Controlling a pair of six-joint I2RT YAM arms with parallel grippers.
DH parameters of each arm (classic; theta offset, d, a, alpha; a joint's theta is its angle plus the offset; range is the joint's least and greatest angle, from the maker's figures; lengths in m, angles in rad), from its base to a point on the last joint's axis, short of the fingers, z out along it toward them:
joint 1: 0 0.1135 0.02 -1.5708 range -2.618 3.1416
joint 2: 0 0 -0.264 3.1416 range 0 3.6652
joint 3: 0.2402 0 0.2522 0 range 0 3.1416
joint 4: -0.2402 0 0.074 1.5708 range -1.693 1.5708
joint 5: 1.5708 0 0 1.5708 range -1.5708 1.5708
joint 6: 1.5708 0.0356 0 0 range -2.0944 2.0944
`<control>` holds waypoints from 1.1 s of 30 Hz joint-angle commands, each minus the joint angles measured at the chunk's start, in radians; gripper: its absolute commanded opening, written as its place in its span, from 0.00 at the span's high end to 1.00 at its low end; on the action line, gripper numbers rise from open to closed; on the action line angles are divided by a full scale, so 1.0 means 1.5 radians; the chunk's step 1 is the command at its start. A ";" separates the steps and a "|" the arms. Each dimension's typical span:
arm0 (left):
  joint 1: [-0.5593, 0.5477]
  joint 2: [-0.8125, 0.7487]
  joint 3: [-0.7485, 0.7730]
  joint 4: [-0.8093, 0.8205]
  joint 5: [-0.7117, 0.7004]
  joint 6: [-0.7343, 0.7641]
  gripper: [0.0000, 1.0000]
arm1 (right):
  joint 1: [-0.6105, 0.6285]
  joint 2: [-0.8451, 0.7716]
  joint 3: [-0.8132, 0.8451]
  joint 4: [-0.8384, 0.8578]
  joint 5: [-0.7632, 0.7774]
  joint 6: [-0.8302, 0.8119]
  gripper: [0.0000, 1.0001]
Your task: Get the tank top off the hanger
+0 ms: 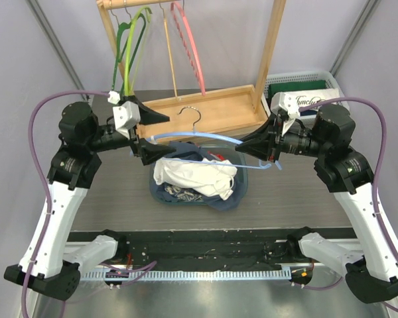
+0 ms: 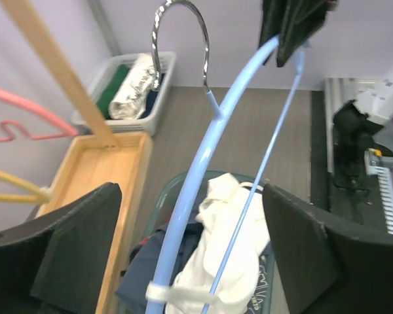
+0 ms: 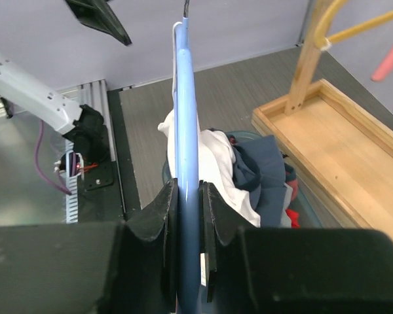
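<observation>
we see the white tank top (image 1: 196, 175) crumpled in the basket (image 1: 151, 187), its longer side going left to right. above the basket the blue hanger (image 1: 205, 138) runs the same way, pinched by the right pincer (image 1: 249, 147); the left pincer (image 1: 167, 136) is wide open, holding nothing.

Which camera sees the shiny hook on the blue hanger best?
The left wrist view: the hook curves big and close above the blue hanger. The top external view shows it whole but small. The right wrist view shows only a sliver at the top edge.
</observation>
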 commanded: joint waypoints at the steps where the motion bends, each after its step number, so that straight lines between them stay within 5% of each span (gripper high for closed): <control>1: 0.006 -0.049 -0.008 0.056 -0.167 0.035 0.03 | -0.003 -0.024 -0.017 0.045 0.077 -0.010 0.99; 7: 0.006 -0.094 -0.028 0.054 -0.302 -0.015 0.00 | -0.002 -0.035 -0.021 0.044 0.122 -0.024 0.99; 10: 0.006 -0.115 -0.068 0.005 -0.336 -0.097 0.08 | -0.001 -0.038 -0.013 0.039 0.131 -0.026 0.99; 15: 0.000 -0.142 -0.156 -0.010 -0.318 -0.160 0.36 | -0.001 -0.046 -0.011 0.046 0.132 -0.020 0.99; 25: -0.114 -0.131 -0.225 0.088 -0.471 -0.175 0.35 | 0.000 -0.049 -0.015 0.053 0.127 -0.003 0.99; 33: -0.137 -0.100 -0.207 0.097 -0.554 -0.154 0.56 | 0.000 -0.051 -0.012 0.045 0.132 -0.002 0.99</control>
